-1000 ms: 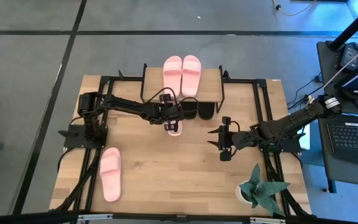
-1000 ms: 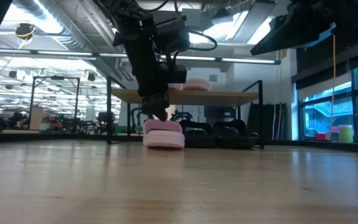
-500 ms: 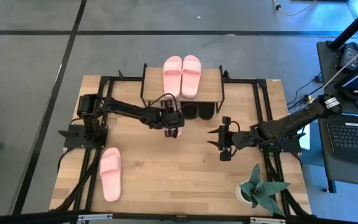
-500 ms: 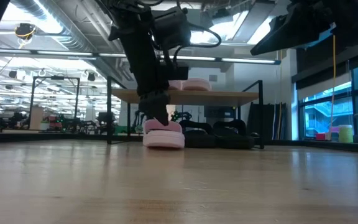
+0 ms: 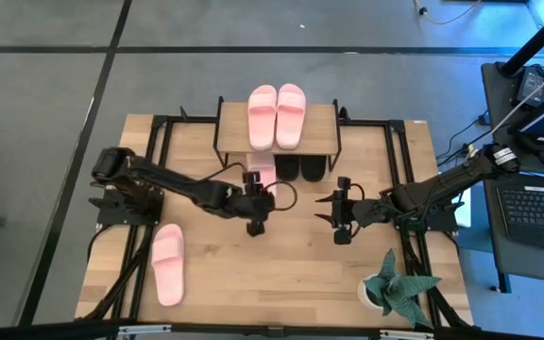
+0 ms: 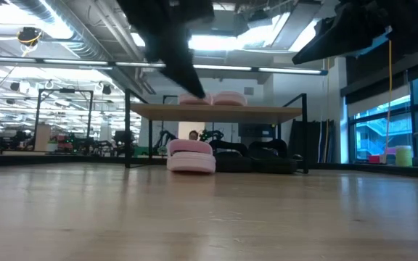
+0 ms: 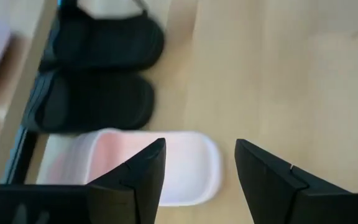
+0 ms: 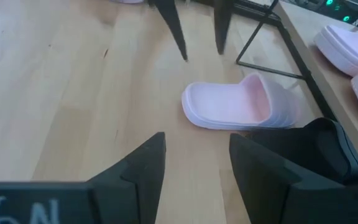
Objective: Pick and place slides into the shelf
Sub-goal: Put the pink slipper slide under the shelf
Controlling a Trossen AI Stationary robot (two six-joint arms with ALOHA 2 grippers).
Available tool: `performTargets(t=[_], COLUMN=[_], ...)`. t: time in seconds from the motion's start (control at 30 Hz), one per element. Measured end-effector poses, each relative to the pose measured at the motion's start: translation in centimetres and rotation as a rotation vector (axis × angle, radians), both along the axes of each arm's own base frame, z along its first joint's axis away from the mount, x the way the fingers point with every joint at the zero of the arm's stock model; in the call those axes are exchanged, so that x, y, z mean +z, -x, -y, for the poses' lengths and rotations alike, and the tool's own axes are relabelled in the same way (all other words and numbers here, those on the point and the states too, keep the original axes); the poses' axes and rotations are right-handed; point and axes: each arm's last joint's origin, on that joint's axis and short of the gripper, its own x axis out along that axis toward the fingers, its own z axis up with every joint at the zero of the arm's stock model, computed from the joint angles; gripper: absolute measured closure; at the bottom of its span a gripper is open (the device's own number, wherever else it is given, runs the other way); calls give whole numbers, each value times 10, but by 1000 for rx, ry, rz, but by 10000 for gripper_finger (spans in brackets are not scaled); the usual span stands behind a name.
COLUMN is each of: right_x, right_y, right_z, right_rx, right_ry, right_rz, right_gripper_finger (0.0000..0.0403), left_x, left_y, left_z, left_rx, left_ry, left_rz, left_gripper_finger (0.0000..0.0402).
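Light pink moulded slide sandals, open-toe, one wide strap each: four counted. Two lie side by side on the light wooden top board (image 5: 319,118) of the small black-framed shelf (image 5: 217,129). One, the lower-tier pink slide (image 5: 263,174), sits at the front of the shelf's bottom level, heel end out on the table. One, the stray pink slide (image 5: 167,263), lies alone on the wooden tabletop (image 5: 281,274) near the left front corner, well apart from the shelf.

Black slide sandals of the same pattern (image 5: 300,169): two counted, side by side on the bottom level, just beside the lower-tier pink slide.

Handling, judged: likely light foam or rubber, slightly springy, not fragile, dull enough not to slip. The strap arch or one sidewall of the sole looks the best hold; the strap may squash under pressure.

Left gripper (image 5: 254,225): fingers apart, holding nothing, above bare table just in front of the lower-tier pink slide.

Right gripper (image 5: 334,216): fingers apart, empty, waiting over the table right of centre.

Potted green plant (image 5: 392,286): one, at the right front corner.
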Motion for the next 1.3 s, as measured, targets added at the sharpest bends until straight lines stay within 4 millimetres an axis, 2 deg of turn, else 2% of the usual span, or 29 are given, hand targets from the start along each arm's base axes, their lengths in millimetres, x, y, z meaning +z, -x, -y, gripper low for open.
performTargets(t=[0.17,0.33,0.47,0.67,0.83,1.0,1.2,1.3], right_x=[3,3,-1,-18,-29,-39,-66,-76], right_y=[-3,-12,-28,-63,-100,-136,-158,-167], right_z=[-1,-5,-4,9,20,31,46,53], right_rx=[6,75,124,177,245,249,277,266], right_ry=[-20,-63,-112,-167,-230,-333,-515,-537], right_rz=[38,80,136,165,124,65,-160,-197], right_gripper_finger=[223,223,223,223,223,223,223,223], left_x=[12,8,0,-17,-23,-23,-24,-24], left_y=[30,79,111,145,159,161,162,162], left_z=[10,7,4,5,5,7,8,8], left_rx=[-80,-109,-139,-188,-213,-225,-235,-236], left_ry=[58,129,179,252,279,285,281,277], left_rz=[148,356,533,687,764,774,760,756], left_gripper_finger=[217,217,217,217,217,217,217,217])
